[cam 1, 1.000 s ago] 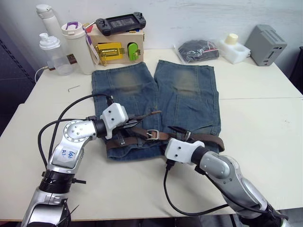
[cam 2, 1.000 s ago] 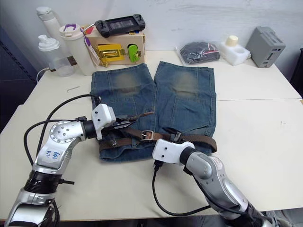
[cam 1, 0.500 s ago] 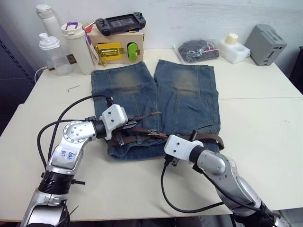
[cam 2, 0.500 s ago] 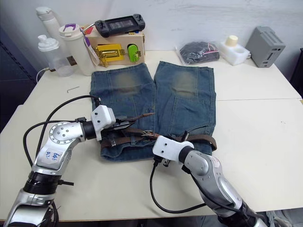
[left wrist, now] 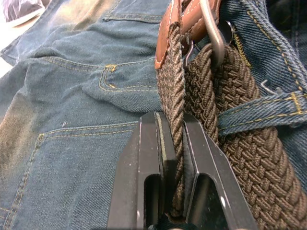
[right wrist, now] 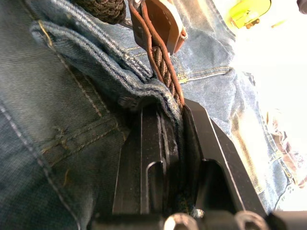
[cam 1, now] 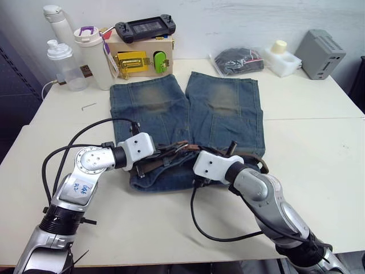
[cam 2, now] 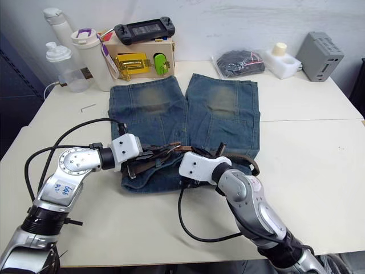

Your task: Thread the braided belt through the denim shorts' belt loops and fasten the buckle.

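I have both pincers at the waistband of the shorts (cam 1: 188,108), which lie flat on the worktop (cam 1: 319,142) with the legs pointing away from me. My left pincer (left wrist: 173,139) is pinching the belt (left wrist: 211,96) edge-on, the braid clamped between its two fingers. Just ahead of its tips sits the buckle (left wrist: 213,33) with the tan leather end tab, and a belt loop (left wrist: 259,112) crosses the braid just beside them. My right pincer (right wrist: 165,120) is pressed together on a fold of waistband denim with a strand of braid caught in it; another leather tab lies just beyond its tips.

The belt's long axis runs across the waistband from one pincer to the other, so the two ends face each other in the gap between them. I judge the left pincer nearer the buckle, so fastening turns on bringing the left-hand end rightward into that frame. The bunched denim between the pincers is the likely obstacle. Bottles (cam 1: 91,51), a latch box (cam 1: 140,57) and a black pouch (cam 1: 239,60) stand well beyond, clear of the work.
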Action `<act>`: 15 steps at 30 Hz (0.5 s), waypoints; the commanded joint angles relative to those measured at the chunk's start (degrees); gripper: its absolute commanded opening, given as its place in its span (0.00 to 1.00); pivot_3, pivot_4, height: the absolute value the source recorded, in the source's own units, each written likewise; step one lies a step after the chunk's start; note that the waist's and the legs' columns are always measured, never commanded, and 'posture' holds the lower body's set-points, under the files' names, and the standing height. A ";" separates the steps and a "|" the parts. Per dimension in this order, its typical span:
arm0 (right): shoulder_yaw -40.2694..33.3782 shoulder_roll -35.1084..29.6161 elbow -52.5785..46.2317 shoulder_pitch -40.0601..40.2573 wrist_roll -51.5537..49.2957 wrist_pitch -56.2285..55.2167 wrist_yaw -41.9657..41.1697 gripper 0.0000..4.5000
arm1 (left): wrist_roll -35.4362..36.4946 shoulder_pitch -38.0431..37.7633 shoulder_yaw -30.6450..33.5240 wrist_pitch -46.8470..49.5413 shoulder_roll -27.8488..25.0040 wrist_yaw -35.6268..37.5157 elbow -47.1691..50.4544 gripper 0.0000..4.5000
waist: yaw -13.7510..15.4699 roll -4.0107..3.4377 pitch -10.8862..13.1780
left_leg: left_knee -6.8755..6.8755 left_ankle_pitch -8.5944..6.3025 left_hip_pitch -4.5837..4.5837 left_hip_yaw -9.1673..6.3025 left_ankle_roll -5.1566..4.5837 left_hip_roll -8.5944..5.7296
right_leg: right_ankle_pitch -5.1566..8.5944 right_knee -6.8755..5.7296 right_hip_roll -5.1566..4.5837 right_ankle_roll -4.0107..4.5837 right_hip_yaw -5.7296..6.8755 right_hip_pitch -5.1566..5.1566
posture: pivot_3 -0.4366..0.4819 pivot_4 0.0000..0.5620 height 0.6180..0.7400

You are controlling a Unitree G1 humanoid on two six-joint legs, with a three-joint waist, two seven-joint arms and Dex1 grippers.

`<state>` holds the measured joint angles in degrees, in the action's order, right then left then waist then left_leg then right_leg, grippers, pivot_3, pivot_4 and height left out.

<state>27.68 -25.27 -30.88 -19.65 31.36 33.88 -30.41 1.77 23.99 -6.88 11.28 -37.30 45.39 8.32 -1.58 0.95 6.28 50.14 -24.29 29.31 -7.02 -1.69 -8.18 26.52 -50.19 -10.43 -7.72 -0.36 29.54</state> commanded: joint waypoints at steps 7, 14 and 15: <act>-2.30 1.75 1.28 -0.32 5.11 4.15 1.72 0.01 | -1.86 0.22 1.79 0.75 -3.88 -0.31 -0.58 0.00 | -0.05 0.00 0.00 | 0.01 0.00 0.00 0.00 0.00 0.00 | 0.00 -0.13 0.00 0.00 -0.01 0.05 | 0.48 0.27 0.22; -2.84 2.00 1.93 -0.81 5.28 4.33 1.81 0.01 | -1.67 -0.04 1.33 0.87 -5.90 0.75 -0.66 0.00 | -0.03 0.00 0.00 | 0.04 0.00 0.00 -0.03 0.00 -0.04 | 0.00 -0.23 -0.01 0.00 -0.02 0.06 | 0.48 0.27 0.22; -2.85 2.04 1.94 -0.81 5.29 4.36 1.82 0.01 | -1.68 -0.17 1.13 0.90 -6.23 1.12 -0.44 0.00 | -0.03 0.00 0.00 | 0.04 0.00 0.00 -0.04 0.00 -0.04 | 0.00 -0.23 -0.01 0.00 -0.02 0.07 | 0.48 0.27 0.22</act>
<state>28.66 -22.47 -29.04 -19.91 33.75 36.21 -30.40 1.62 24.31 -7.01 11.72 -41.45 46.02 8.29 -1.61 0.95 6.28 50.18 -24.29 29.31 -7.06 -1.69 -8.22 26.52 -50.43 -10.43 -7.72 -0.38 29.61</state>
